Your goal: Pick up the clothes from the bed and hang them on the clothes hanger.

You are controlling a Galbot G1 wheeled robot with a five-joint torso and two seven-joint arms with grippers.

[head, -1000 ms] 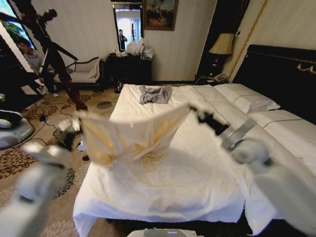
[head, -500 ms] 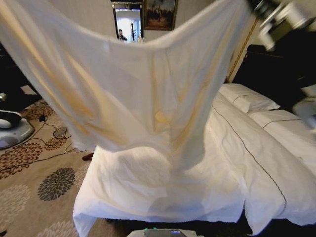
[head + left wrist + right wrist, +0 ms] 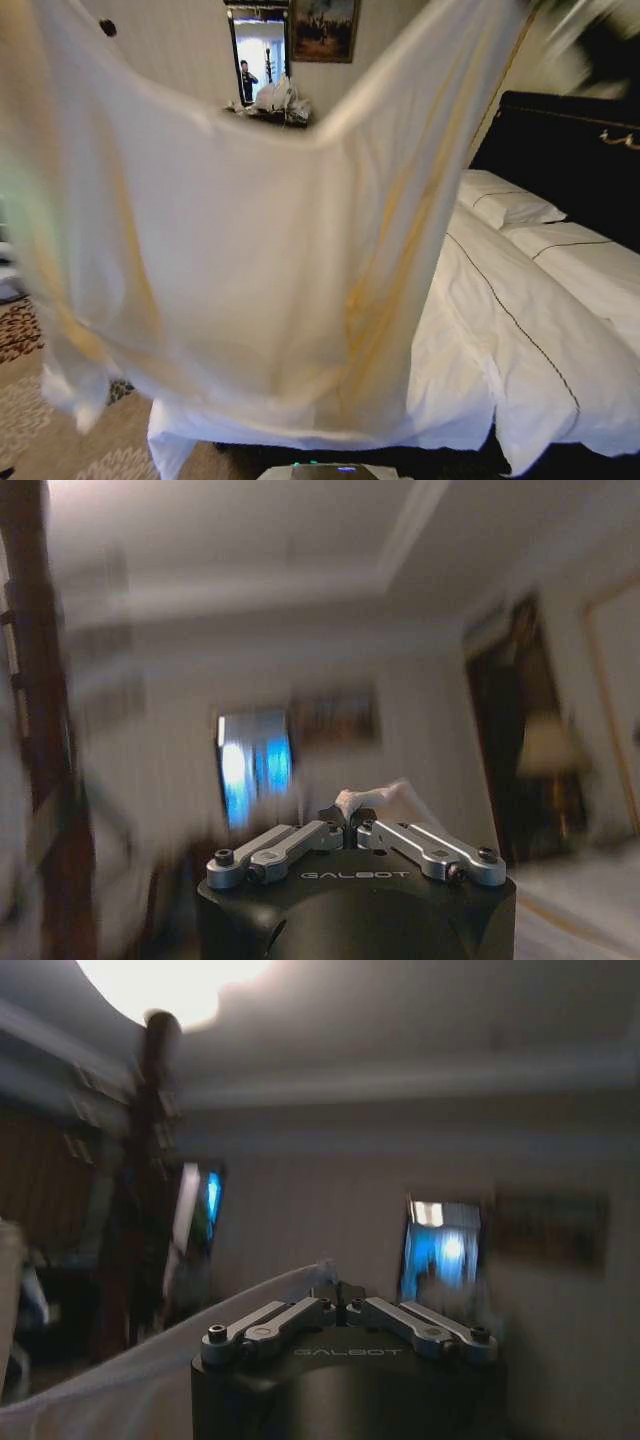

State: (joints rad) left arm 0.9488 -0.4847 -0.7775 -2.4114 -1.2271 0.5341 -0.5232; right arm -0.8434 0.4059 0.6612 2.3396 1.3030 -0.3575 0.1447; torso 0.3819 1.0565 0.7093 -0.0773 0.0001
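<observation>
The clothes [image 3: 250, 240], a cream thin shirt with yellowish folds, hang spread wide in the air close in front of my head camera, above the foot of the bed [image 3: 520, 340]. In the left wrist view my left gripper [image 3: 347, 820] is shut on a small bunch of the clothes [image 3: 385, 795]. In the right wrist view my right gripper [image 3: 340, 1295] is shut on another edge, and the clothes [image 3: 150, 1370] trail away from its fingertips. My right arm [image 3: 595, 40] is a dark blur at the head view's upper right. The clothes hanger is out of view.
White pillows [image 3: 505, 200] lie before the dark headboard [image 3: 570, 140]. A mirror [image 3: 260, 50] and a painting [image 3: 322, 25] hang on the far wall. Patterned carpet [image 3: 20, 330] lies left of the bed. A dark wooden post [image 3: 30, 680] stands near my left gripper and a dark stand [image 3: 150, 1160] beyond my right.
Both arms have lifted the shirt off the bed and up past the top of the head view. It now hangs wider and nearer, covering the grey garment and the room behind.
</observation>
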